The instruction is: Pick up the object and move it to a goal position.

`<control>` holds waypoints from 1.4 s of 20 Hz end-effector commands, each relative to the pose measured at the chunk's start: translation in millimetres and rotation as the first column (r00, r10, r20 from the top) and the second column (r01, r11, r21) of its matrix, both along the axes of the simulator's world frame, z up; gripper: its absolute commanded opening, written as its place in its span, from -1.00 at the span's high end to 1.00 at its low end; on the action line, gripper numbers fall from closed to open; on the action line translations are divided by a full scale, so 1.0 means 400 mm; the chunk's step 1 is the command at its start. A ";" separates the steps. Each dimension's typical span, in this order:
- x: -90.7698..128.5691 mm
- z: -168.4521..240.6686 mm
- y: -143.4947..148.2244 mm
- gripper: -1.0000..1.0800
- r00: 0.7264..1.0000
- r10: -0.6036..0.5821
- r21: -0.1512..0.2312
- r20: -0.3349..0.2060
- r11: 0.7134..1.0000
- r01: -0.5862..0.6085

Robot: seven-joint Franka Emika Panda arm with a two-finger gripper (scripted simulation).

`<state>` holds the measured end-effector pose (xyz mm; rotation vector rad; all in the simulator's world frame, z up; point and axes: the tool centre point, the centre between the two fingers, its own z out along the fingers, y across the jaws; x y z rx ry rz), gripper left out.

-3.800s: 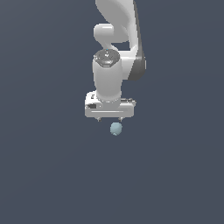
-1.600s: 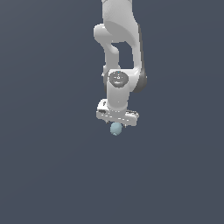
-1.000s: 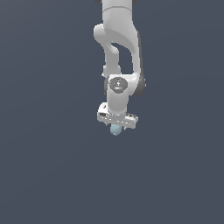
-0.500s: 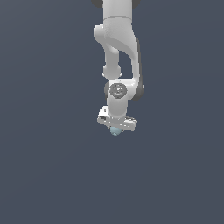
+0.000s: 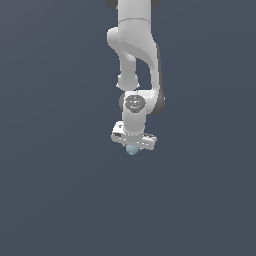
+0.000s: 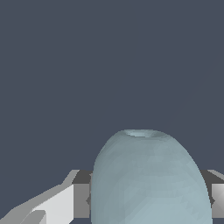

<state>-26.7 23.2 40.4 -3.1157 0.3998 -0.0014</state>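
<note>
Since the earlier frames, the gripper (image 5: 132, 148) has come down over the ball (image 5: 132, 149), which previously sat clear below the crossbar and now shows only partly beneath it. In the wrist view the pale blue-grey ball (image 6: 151, 179) fills the space between the fingers (image 6: 54, 205), one on either side of it, apparently touching. Whether the jaws are clamped on it cannot be told. Arm (image 5: 136, 45) hangs near vertical over a plain dark grey ground (image 5: 50, 200).
</note>
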 end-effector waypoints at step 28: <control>-0.102 0.347 0.499 1.00 1.000 0.000 -0.001 0.000 1.000 0.000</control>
